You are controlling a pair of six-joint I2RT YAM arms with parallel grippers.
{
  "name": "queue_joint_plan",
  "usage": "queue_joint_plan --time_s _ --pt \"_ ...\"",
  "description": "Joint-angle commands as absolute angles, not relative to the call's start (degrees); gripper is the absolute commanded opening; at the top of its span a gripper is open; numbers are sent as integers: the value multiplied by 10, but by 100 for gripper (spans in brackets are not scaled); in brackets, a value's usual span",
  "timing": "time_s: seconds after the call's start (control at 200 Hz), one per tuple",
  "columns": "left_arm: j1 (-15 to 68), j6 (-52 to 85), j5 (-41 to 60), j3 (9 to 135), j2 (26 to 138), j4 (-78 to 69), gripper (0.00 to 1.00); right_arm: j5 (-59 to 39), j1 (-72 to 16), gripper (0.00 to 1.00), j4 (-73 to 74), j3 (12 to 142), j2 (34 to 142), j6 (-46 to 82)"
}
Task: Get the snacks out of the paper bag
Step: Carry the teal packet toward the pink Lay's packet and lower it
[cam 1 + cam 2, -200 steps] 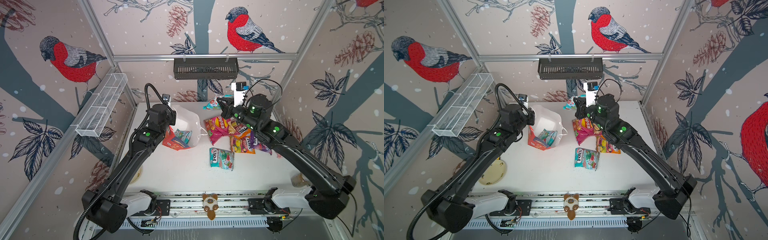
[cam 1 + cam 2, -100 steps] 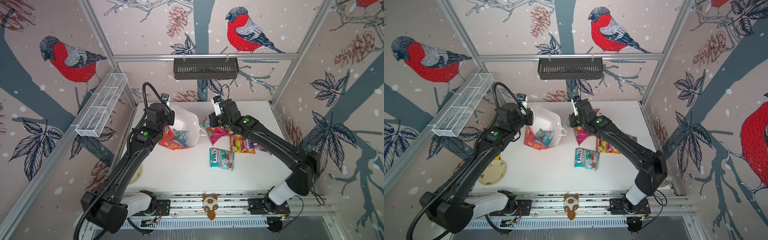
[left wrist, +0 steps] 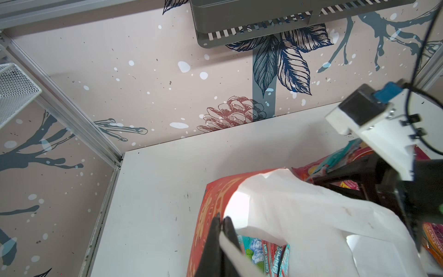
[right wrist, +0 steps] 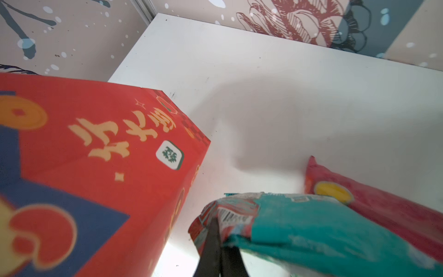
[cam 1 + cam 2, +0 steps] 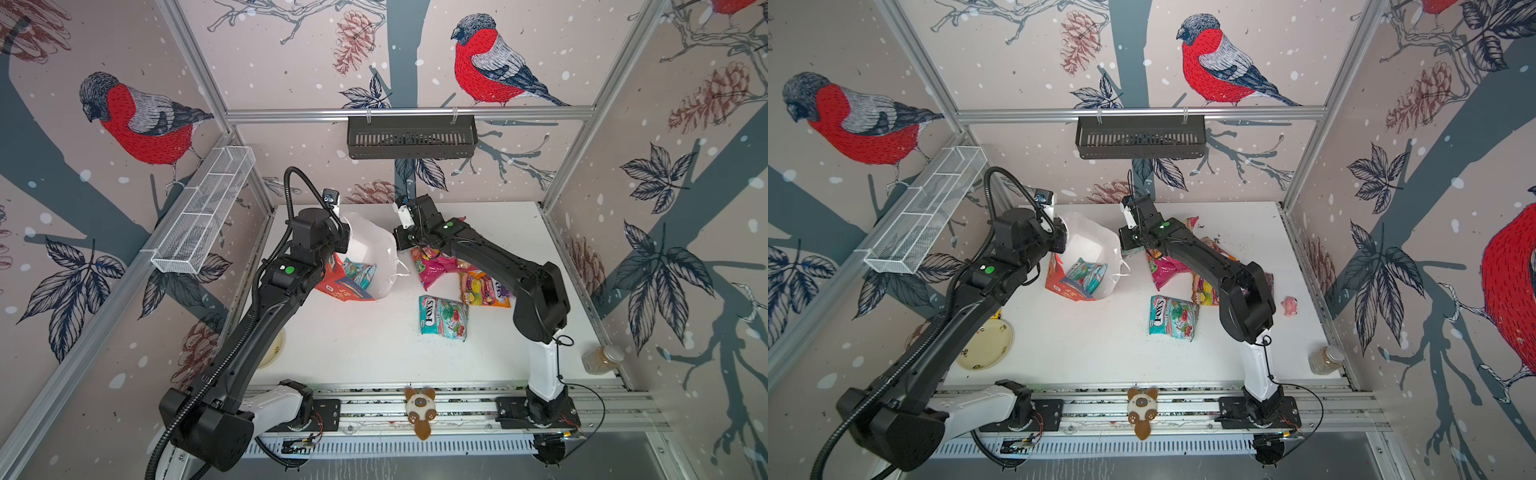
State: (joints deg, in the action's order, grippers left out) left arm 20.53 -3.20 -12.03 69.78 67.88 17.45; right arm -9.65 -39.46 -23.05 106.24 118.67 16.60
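Right gripper [image 4: 217, 230] first: jaws pressed together on the crimped edge of a teal packet [image 4: 311, 227], glossy, with its barcode side showing, held just beside the paper bag [image 4: 96, 156]. Past it the pink chip bag [image 4: 383, 211] lies on the white table [image 4: 287, 96], yellow logo spot up. Across the way, the left gripper [image 3: 222, 219] pinches the bag's rim, one finger on the red outside, one on the white inside. The bag leans with its mouth gaping: red outside with a blue panel and gold characters, white within. Teal candy packs [image 5: 359, 272] sit inside it. In both top views a teal FOX'S pack [image 5: 442, 318] lies flat on the table, apart from the bag and near an orange pack [image 5: 482, 289].
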Motion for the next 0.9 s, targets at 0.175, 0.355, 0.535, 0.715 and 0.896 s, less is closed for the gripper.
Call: queue_joint_plan --time_s 0.175,0.355,0.535,0.715,0.896 --pt "202 -41 -122 698 679 151 0 -179 -392 0 -206 1069 1243 185" --pt "200 -45 -120 697 682 148 0 -176 -388 0 -216 1007 1227 200" --pt "199 -48 -114 698 687 146 0 -149 -389 0 -212 951 1179 201" --pt "197 -49 -107 700 689 145 0 -120 -398 0 -230 946 1127 195" --pt "197 -47 -104 696 687 145 0 -110 -399 0 -287 964 1105 219"
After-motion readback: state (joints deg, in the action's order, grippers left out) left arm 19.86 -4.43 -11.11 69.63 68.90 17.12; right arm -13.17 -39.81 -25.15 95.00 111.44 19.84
